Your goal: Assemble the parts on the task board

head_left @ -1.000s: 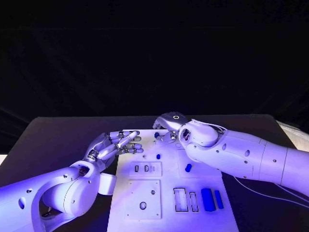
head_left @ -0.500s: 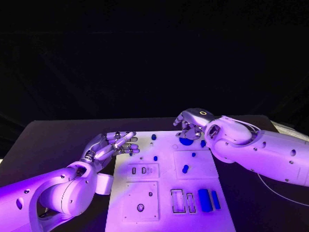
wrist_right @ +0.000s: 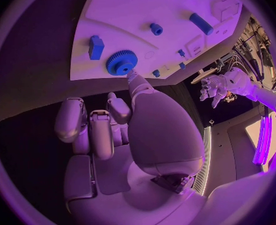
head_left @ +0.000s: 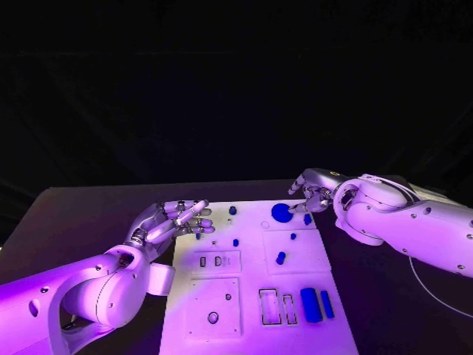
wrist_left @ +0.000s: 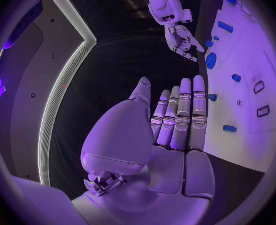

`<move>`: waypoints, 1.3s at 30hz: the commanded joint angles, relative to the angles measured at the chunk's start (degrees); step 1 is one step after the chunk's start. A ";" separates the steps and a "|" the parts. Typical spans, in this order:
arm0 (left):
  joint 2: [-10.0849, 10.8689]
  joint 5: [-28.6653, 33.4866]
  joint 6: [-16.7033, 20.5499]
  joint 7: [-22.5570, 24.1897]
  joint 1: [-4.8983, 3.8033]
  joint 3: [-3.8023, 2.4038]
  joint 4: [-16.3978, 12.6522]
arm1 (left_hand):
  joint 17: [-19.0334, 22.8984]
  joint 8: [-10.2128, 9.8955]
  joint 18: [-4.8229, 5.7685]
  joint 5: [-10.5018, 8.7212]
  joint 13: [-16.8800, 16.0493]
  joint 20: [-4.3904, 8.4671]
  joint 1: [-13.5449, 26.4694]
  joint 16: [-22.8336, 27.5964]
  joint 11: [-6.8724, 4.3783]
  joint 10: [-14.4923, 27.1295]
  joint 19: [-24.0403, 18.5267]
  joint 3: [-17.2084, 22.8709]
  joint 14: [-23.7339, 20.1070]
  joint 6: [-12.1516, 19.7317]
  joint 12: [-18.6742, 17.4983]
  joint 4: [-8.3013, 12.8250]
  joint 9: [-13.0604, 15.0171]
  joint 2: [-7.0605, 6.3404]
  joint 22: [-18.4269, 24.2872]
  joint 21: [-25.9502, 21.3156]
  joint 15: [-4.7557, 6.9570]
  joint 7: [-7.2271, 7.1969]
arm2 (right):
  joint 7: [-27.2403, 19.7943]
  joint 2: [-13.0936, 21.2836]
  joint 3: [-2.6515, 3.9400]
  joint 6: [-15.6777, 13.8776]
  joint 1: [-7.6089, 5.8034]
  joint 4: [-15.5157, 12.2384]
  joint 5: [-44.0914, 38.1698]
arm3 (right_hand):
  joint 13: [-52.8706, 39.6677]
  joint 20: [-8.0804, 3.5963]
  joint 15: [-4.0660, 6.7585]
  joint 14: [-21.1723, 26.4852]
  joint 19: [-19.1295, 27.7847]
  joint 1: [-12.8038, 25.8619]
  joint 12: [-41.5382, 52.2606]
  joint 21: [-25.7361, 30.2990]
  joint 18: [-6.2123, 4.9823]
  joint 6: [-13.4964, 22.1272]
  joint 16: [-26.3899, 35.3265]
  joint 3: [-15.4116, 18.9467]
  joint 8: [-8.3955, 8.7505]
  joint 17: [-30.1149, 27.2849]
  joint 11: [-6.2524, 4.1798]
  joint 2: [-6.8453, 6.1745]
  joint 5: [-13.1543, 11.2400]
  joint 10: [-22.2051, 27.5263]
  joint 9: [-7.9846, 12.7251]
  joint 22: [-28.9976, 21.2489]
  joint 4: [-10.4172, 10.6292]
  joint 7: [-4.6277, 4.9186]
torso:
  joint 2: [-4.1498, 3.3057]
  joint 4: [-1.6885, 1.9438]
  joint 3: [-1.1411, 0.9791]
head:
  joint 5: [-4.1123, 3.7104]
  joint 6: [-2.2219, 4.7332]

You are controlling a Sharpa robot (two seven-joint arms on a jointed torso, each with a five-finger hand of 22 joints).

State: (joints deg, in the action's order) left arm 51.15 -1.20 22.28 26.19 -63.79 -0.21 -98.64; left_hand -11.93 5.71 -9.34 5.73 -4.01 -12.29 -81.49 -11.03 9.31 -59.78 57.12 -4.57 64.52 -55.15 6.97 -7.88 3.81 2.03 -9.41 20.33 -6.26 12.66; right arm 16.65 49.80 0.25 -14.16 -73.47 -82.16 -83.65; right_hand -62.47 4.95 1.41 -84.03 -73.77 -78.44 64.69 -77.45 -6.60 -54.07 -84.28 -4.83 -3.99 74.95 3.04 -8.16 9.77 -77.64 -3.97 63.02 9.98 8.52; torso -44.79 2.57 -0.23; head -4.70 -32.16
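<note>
Right hand hovers empty, fingers loosely curled, just beside the blue gear lying flat at the task board's far end — small, stiff, probably light; pinch its toothed rim so your fingers won't slip.

My right hand holds nothing. My fingers curl in a bit, and my thumb tip points left, just beside the round blue toothed gear on the flat white task board. A small blue block sits near the gear. Farther along are a little blue round peg and a long blue bar. My left hand is well apart.
</note>
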 commanded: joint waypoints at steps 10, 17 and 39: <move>-0.30 0.04 -1.41 0.22 -0.04 -0.04 0.20 | -0.09 -0.27 -0.97 0.05 0.06 -0.12 -0.36 0.29 0.29 0.09 -0.18 0.05 -0.30 -0.05 -0.28 0.27 -0.06 0.27 0.09 -0.33 -0.24 0.21 | 0.29 -2.61 -0.12 3.48 0.89 2.06 1.01 | -4.35 0.51 -0.62 -4.04 -0.35 -1.10 3.64 -0.61 1.19 -0.23 -1.04 0.20 -0.48 4.30 0.37 0.59 0.62 -1.21 -0.13 0.69 1.30 0.01 | -0.05 0.03 0.08 | 0.05 -0.35; -0.31 0.04 -1.41 0.19 -0.04 -0.04 0.25 | -0.09 -0.27 -0.97 0.05 0.06 -0.12 -0.36 0.29 0.29 0.09 -0.18 0.05 -0.30 -0.05 -0.28 0.27 -0.06 0.27 0.09 -0.33 -0.24 0.21 | 0.20 -3.43 -0.19 4.01 1.15 2.68 0.03 | -6.75 0.48 -0.56 -4.15 -0.49 -1.65 5.73 -0.78 1.23 -1.00 -1.40 0.11 -0.95 5.02 0.27 1.12 0.82 -2.02 -0.23 0.99 1.27 -0.13 | -0.03 -0.05 0.05 | 0.16 -0.51; -0.34 0.04 -1.47 0.05 -0.04 -0.04 0.20 | -0.15 -0.31 -0.98 0.05 0.06 -0.13 -0.41 0.37 0.28 0.08 -0.18 0.05 -0.29 -0.06 -0.33 0.38 -0.05 0.32 0.11 -0.36 -0.24 0.21 | 1.32 -5.21 -0.26 6.83 1.78 4.60 -4.49 | -14.09 0.06 -0.03 -4.70 -2.05 -4.80 12.21 -2.16 1.73 -5.24 -2.94 -3.11 -2.66 8.33 -0.41 4.42 0.70 -5.09 -0.45 3.64 -1.43 -0.89 | 0.05 -0.01 0.08 | 0.34 -0.83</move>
State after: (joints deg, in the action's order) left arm 50.92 -1.20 21.98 26.01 -63.77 -0.20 -98.29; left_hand -12.04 5.71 -9.34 5.73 -4.01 -12.29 -81.49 -11.04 9.31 -59.78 57.12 -4.57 64.52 -55.15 6.86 -7.88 3.81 2.03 -9.36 20.33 -6.26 12.66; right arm 16.83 44.61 0.23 -9.92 -72.08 -77.76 -85.32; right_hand -75.09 5.13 1.21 -83.83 -75.43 -82.45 76.72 -79.43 -5.64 -58.75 -86.89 -7.49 -6.23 74.92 2.70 -4.15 10.62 -82.40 -4.23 66.53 8.75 7.68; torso -44.76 2.55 -0.16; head -4.33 -33.01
